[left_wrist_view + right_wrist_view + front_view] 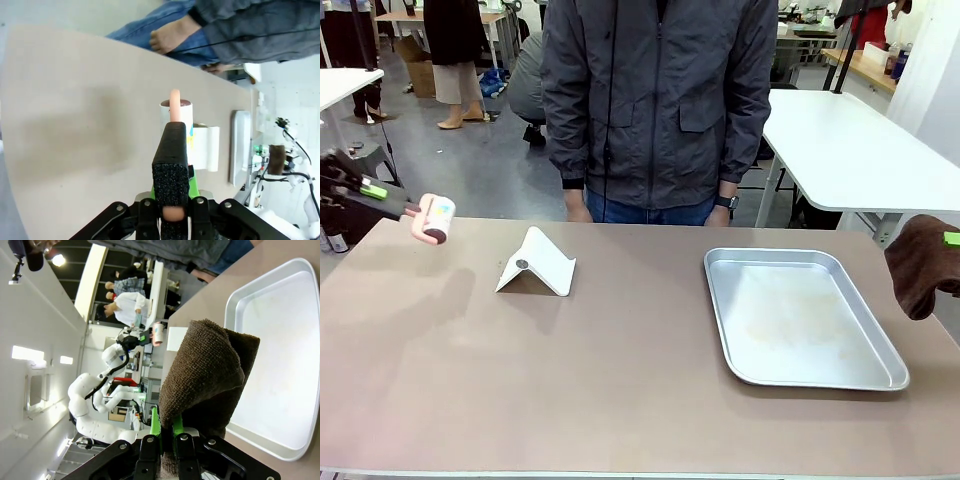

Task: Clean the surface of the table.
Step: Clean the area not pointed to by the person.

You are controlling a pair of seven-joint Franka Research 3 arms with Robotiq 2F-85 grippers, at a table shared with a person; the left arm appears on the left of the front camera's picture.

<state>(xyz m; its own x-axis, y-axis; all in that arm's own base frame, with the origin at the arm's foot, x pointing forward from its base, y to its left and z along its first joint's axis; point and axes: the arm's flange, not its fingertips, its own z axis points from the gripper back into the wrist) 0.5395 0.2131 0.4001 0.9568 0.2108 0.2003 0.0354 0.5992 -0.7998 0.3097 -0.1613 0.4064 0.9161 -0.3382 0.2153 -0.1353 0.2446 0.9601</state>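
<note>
Desk: taupe-brown top across the front view, lying below both hands.
Left hand: pinching the pink handle of a lint roller, above the desk's far left corner.
Right hand: clamped on a brown cloth, off the desk's right edge, beside the silver tray.
White stand: on the desk, left of centre.

Robotics lab, white worktables on grey floor, another white robot arm, bright ceiling lights
</note>
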